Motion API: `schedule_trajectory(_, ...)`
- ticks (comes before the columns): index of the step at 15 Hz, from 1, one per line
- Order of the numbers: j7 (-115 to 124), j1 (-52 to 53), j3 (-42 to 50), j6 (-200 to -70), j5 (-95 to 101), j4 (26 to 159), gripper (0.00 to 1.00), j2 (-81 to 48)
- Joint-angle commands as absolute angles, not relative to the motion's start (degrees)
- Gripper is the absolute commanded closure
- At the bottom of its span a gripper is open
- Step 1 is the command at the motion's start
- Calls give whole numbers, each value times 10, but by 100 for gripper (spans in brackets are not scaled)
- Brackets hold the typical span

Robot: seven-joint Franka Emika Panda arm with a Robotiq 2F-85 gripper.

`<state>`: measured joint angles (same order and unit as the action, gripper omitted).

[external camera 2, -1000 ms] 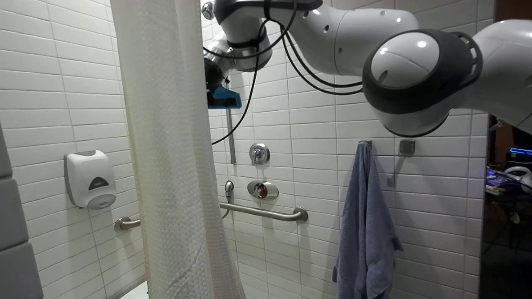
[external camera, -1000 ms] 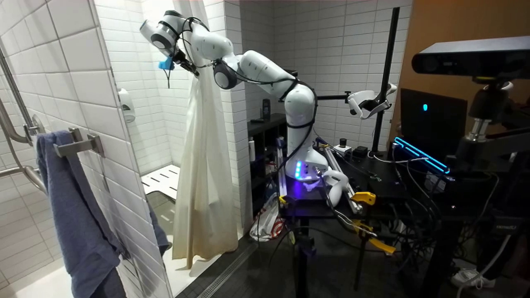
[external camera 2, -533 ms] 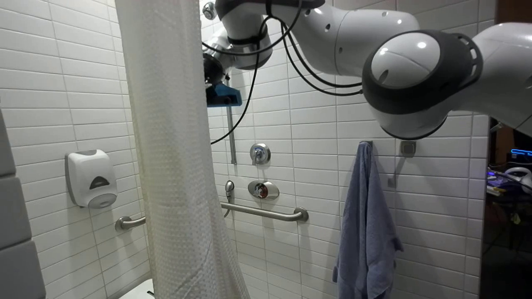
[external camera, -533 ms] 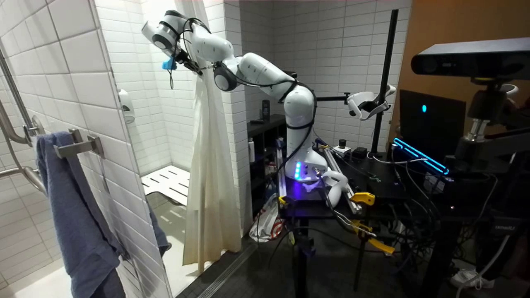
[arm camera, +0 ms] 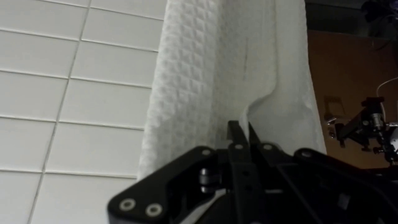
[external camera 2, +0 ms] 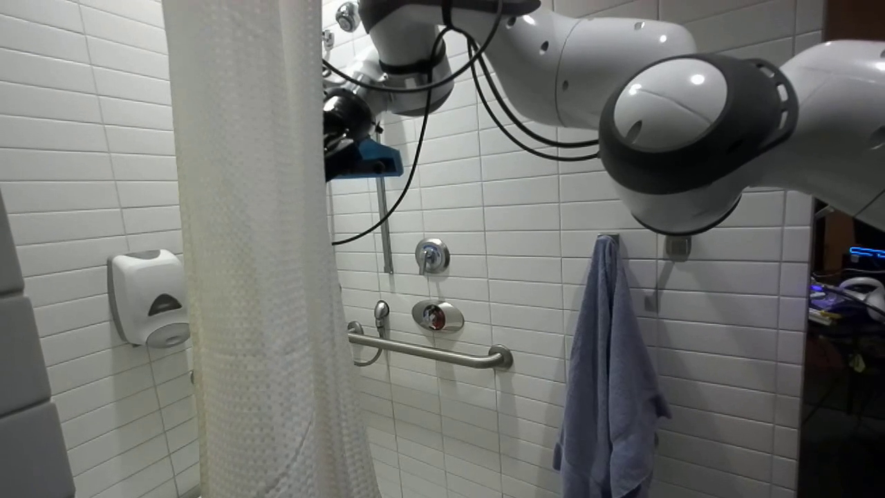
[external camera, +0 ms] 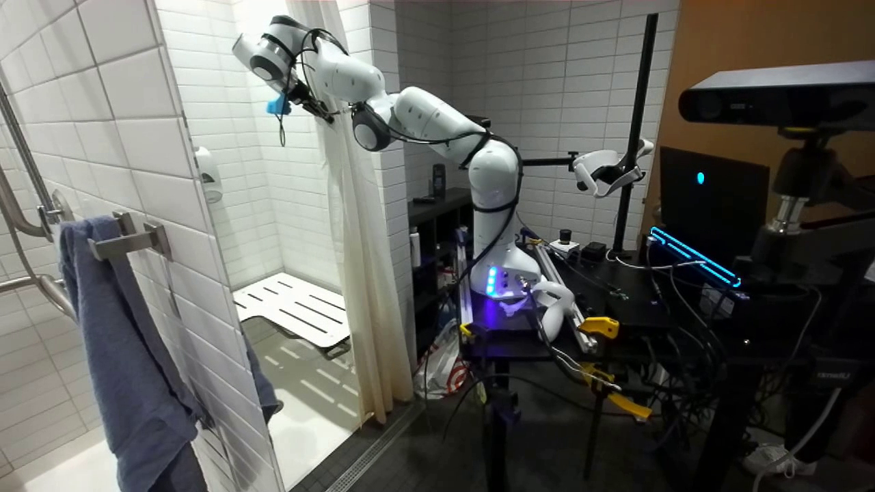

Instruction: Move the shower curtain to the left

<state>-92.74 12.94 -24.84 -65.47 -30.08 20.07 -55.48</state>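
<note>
Wrist view: the fingers are definitely pinching the shower curtain, with a fold of it squeezed right between them. From there the fabric spreads out past them on both sides, and the part to their left has this puffy waffle texture. There's tiled wall off to the left of the fingers, a brown panel off to the right, plus some black gear too dim to name.

In an exterior view I can see most of the arm, standing on a black bench and stretching over to the curtain, so the fingers are up high with the bench well below them. The curtain goes up above the fingers and hangs way down below them too, kinda yellowish toward the hem. Just beside the fingers there's a blue bit, and well below them sits a slatted white seat. A blue-grey towel also hangs lower than the fingers, well apart from them, on a metal bracket.

Also in an exterior view, the curtain hangs right in front of the fingers, so I honestly can't see them from that spot. Below the fingers there's a round knob and a grab bar further down, and off to their left is a white dispenser, partly covered by the curtain.
</note>
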Motion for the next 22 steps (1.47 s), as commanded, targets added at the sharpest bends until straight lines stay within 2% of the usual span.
schedule_trajectory(1, -927, 128, -253, -654, -297, 201, 98, -555)
schedule_trajectory(22, -1003, 138, -264, -619, -294, 210, 100, -559)
